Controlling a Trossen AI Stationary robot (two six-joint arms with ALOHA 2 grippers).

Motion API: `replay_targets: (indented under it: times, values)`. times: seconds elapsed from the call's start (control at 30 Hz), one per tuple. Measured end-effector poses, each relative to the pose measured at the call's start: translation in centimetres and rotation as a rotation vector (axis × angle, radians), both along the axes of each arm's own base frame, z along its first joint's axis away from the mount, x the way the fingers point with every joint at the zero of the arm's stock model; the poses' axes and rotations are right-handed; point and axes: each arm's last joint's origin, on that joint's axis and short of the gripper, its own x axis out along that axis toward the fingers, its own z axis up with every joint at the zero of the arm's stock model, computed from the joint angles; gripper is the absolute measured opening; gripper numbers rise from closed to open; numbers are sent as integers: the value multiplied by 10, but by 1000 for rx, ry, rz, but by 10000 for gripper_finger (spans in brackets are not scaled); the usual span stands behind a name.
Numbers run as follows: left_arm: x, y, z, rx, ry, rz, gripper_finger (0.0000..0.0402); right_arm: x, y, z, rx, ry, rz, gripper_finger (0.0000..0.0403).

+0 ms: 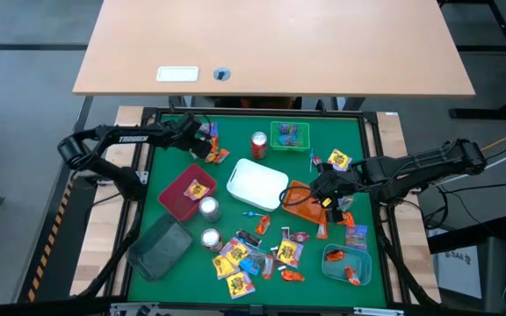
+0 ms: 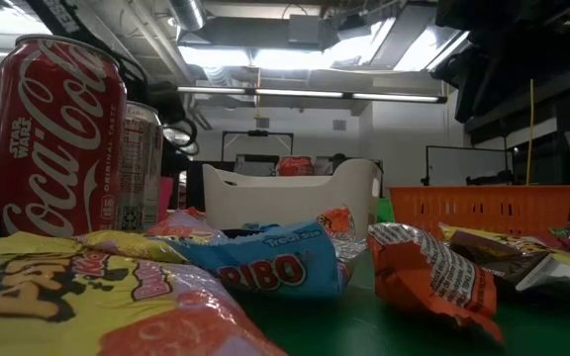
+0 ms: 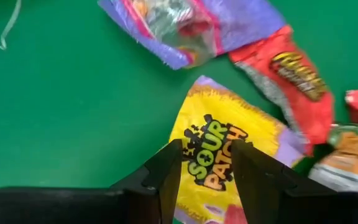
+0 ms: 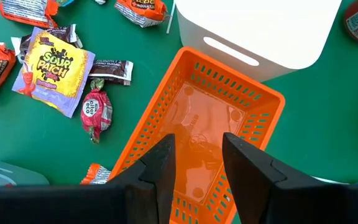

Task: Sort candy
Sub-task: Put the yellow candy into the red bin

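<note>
We're spreading the left tool (image 3: 207, 177) around a yellow crinkly Sour Patch packet (image 3: 219, 152) for pickup, while hovering the spread, empty right tool (image 4: 197, 165) over the orange slotted plastic tray (image 4: 229, 106).

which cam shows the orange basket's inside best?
Right wrist view: the orange basket lies open below the right gripper, floor bare. High view has the arm over it; low view shows its side wall; left wrist, nothing.

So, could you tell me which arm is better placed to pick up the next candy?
Left. Its end effector already straddles a yellow Sour Patch packet with open fingers. The right end effector hangs open over the empty orange basket, with no candy between its fingers.
</note>
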Motion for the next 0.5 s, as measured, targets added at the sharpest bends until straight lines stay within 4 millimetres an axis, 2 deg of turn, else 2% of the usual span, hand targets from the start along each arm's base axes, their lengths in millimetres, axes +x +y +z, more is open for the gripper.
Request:
replay_targets:
  times: [0.27, 0.5]
  values:
    - [3, 5, -15, -45, 25, -17, 123, 0, 0, 0, 0, 0, 0, 131]
    - [3, 5, -15, -45, 22, -19, 59, 0, 0, 0, 0, 0, 0, 131]
